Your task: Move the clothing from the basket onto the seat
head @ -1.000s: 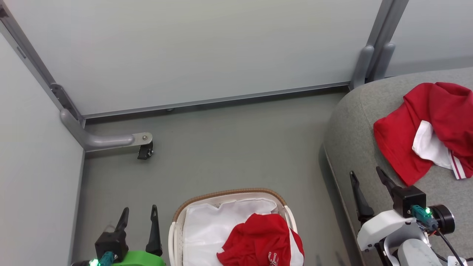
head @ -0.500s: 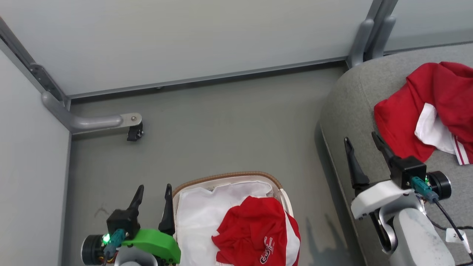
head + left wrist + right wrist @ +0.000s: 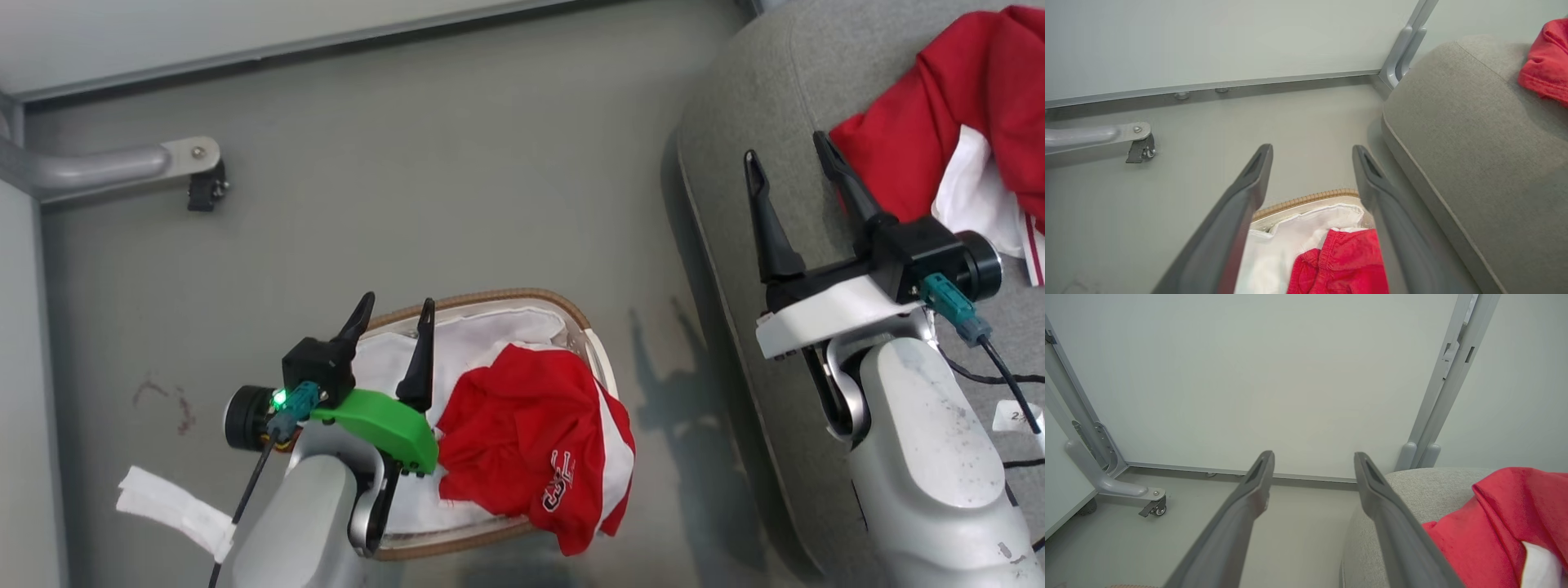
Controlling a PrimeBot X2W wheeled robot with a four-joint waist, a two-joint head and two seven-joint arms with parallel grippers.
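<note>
The small oval white plastic basket with a brown woven rim (image 3: 506,294) stands on the grey floor (image 3: 408,163), left of the large grey fabric seat (image 3: 735,122). One bright red garment with white lettering (image 3: 522,433) lies crumpled in the basket's right half, draped over its right rim. The other bright red garment with a white panel (image 3: 922,131) lies on the seat. The left gripper (image 3: 397,300) hovers over the basket's left side, fingers apart and empty. The right gripper (image 3: 784,147) hangs over the seat's left edge, fingers spread, holding nothing, just beside the garment there
</note>
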